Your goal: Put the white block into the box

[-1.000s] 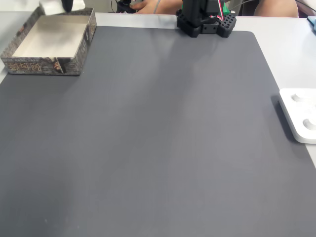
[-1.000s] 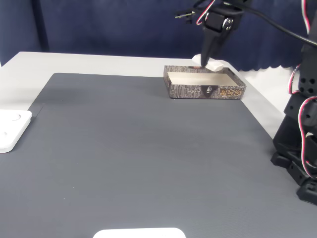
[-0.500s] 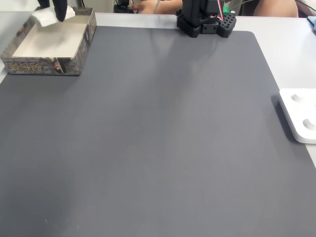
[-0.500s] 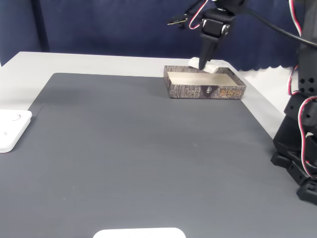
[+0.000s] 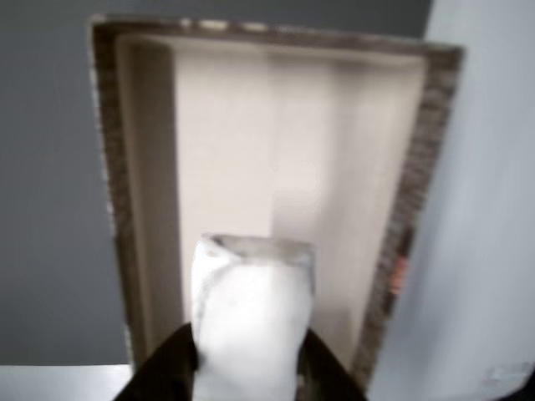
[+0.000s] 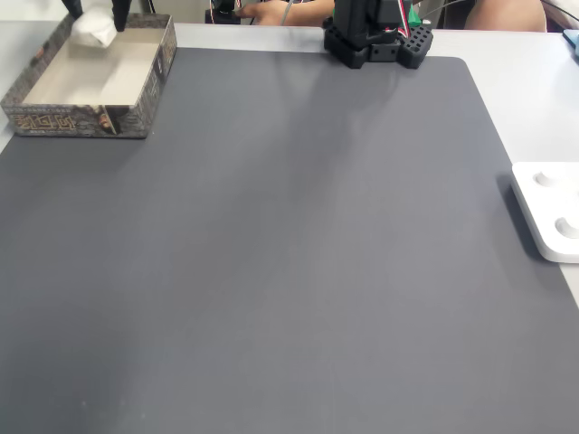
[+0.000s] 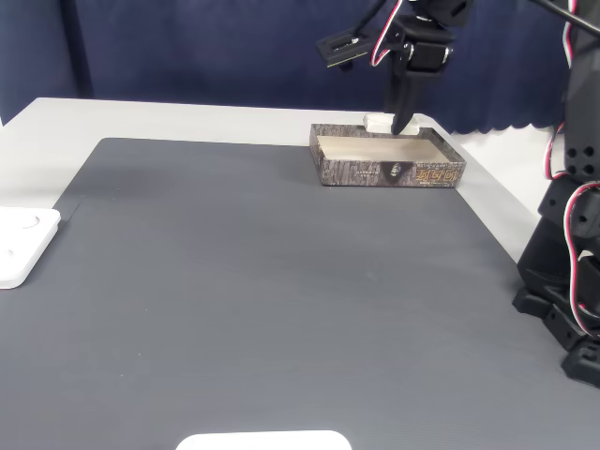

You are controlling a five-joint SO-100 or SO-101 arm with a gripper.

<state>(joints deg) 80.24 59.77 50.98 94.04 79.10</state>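
In the other view we see the gripper [image 5: 244, 368] at 6 o'clock, clamped on the white block [image 5: 251, 326], long axis pointing to 12 over the box [image 5: 113, 209] interior. Beyond, box far wall, grey mat [image 5: 50, 167] at 9.

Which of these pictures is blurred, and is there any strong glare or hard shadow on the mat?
Other view: soft and out of focus, the white block and the box have fuzzy edges. Both fixed views: sharp, with even light; the mat shows faint soft shadows and no strong glare.
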